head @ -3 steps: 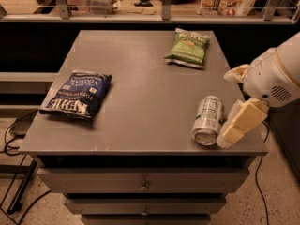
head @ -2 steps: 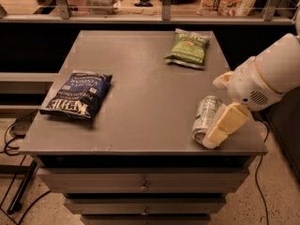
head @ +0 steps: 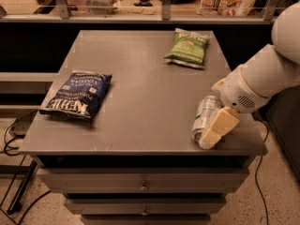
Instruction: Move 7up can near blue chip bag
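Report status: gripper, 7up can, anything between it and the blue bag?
Gripper at 7up can, front-right corner of table. Can on its side, far right of blue chip bag. Green chip bag at rear, off that line.

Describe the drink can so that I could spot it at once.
Start at the grey table and go to its front corner, where the robot's gripper sits low. The 7up can lies on its side beside it. It is the only shiny metal cylinder; the green chip bag behind it and the blue chip bag across the table are flat, crinkly packets.
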{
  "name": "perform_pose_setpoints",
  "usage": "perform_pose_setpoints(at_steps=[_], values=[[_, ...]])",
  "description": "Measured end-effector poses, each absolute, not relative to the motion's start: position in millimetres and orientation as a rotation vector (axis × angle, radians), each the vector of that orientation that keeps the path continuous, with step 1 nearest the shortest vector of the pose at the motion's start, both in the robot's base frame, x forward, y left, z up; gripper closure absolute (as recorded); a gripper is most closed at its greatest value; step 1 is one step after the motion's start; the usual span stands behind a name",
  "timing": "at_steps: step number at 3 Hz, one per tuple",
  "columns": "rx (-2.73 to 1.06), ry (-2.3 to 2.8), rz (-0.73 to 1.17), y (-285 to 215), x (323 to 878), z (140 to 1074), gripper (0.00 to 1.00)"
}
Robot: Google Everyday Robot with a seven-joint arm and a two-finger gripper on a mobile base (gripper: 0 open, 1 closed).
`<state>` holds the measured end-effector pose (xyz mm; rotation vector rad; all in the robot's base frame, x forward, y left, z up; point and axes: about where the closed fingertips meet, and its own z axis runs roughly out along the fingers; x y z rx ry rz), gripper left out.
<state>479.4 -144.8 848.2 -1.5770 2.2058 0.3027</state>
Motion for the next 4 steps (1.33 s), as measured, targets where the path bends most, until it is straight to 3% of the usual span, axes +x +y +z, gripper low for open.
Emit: perform_pose_setpoints(at_steps=[1, 4], values=[[-1.556, 2.248, 0.308, -153.0, 480.7, 837.5, 0.16], [-1.591, 2.124, 0.257, -120.2, 495.4, 907.2, 0.85]])
